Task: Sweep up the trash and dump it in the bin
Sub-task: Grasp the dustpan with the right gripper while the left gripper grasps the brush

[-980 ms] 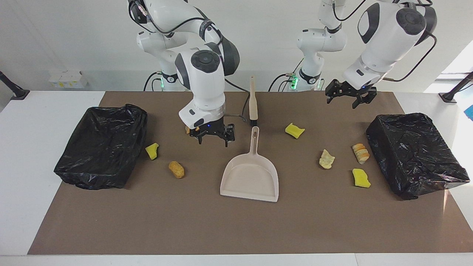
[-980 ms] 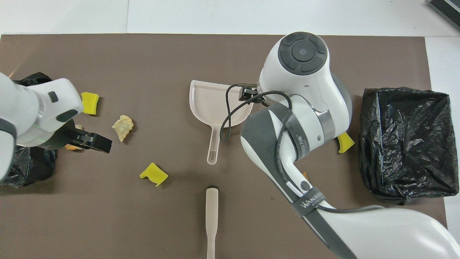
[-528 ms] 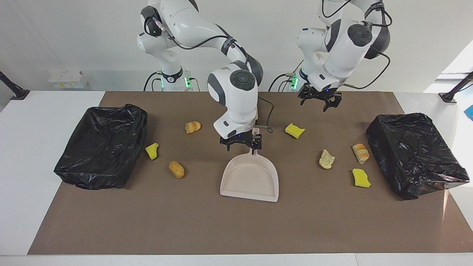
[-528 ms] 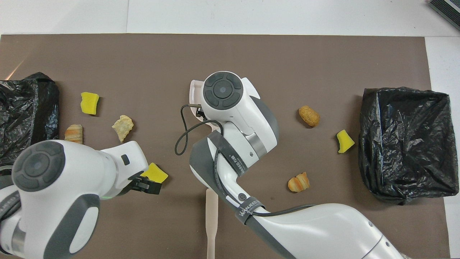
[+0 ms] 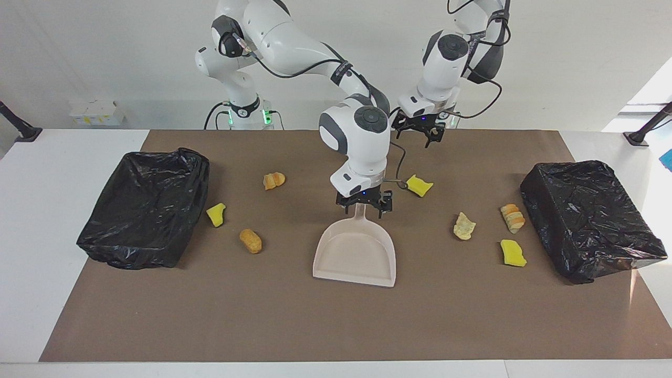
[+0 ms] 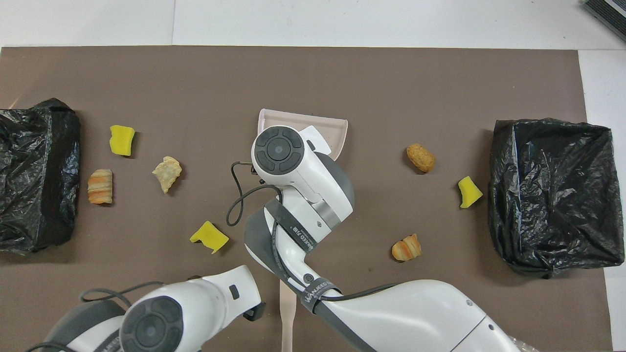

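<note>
Several pieces of trash lie on the brown mat: a yellow wedge [image 5: 419, 185], a pale beige lump [image 5: 464, 226], a striped bread lump [image 5: 513, 218], another yellow wedge [image 5: 512, 252], and toward the right arm's end an orange bread lump [image 5: 273, 180], a yellow wedge [image 5: 216, 214] and a brown lump [image 5: 251, 240]. The beige dustpan [image 5: 354, 257] lies mid-table. My right gripper [image 5: 364, 206] is open, low over the dustpan's handle, a finger on either side. My left gripper [image 5: 420, 134] hangs open beside the beige brush [image 6: 287, 308]. A black-lined bin [image 5: 142, 210] stands at the right arm's end.
A second black-lined bin [image 5: 593, 220] stands at the left arm's end. The brown mat [image 5: 336, 325] covers most of the white table. The right arm hides the brush in the facing view and the dustpan's handle in the overhead view.
The right gripper has moved from beside the orange bread lump to the dustpan's handle. The left gripper has swung from near its end's bin to the middle, by the brush.
</note>
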### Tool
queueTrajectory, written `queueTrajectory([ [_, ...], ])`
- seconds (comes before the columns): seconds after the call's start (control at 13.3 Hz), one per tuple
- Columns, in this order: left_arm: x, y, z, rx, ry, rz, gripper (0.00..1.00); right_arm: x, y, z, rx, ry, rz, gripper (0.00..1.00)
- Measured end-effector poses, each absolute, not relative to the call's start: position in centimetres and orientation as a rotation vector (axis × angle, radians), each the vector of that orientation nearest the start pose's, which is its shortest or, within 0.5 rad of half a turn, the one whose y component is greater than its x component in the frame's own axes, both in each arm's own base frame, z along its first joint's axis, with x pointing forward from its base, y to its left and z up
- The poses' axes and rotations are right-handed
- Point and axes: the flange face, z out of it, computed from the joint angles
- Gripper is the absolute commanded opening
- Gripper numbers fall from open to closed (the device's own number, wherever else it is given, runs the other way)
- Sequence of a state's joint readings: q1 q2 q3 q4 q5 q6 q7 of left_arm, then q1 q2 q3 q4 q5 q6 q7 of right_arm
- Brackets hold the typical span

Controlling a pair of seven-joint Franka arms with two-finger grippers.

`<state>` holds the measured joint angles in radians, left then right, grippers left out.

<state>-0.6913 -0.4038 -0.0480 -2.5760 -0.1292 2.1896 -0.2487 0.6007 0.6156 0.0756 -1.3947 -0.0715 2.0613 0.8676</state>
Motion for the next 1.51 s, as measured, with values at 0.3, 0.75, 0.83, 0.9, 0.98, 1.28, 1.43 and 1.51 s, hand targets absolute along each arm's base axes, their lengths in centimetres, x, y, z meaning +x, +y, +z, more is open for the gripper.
queueTrajectory([
  [0.3, 22.1, -33.6, 37.6, -3.212, 0.583, -0.032, 1.0, 57.4, 44.0, 34.3, -3.107, 0.273, -0.081, 0.8],
  [0.75, 18.7, -35.8, 34.9, -3.218, 0.5, -0.048, 1.0, 57.3, 43.7, 34.3, -3.111, 0.278, -0.078, 0.0],
  [0.83, 18.7, -35.7, 34.8, -3.219, 0.481, -0.045, 1.0, 57.5, 43.4, 34.6, -3.108, 0.285, -0.084, 0.0],
  [0.9, 18.6, -35.7, 34.7, -3.22, 0.464, -0.043, 0.9, 58.0, 42.9, 35.0, -3.104, 0.294, -0.094, 0.0],
  [0.98, 18.5, -35.8, 34.7, -3.221, 0.446, -0.041, 0.82, 58.7, 41.8, 35.7, -3.101, 0.28, -0.106, 0.0],
  [1.28, 17.9, -35.9, 34.5, -3.214, 0.397, -0.028, 0.54, 60.8, 37.3, 38.0, -3.119, -0.078, -0.136, 0.0],
  [1.43, 17.7, -35.7, 34.3, -3.199, 0.392, -0.007, 0.3, 61.5, 34.7, 38.7, -3.114, -0.343, -0.132, 0.0],
  [1.51, 17.7, -35.6, 34.2, -3.193, 0.387, 0.002, 0.12, 61.9, 33.0, 39.0, -3.105, -0.492, -0.116, 0.0],
])
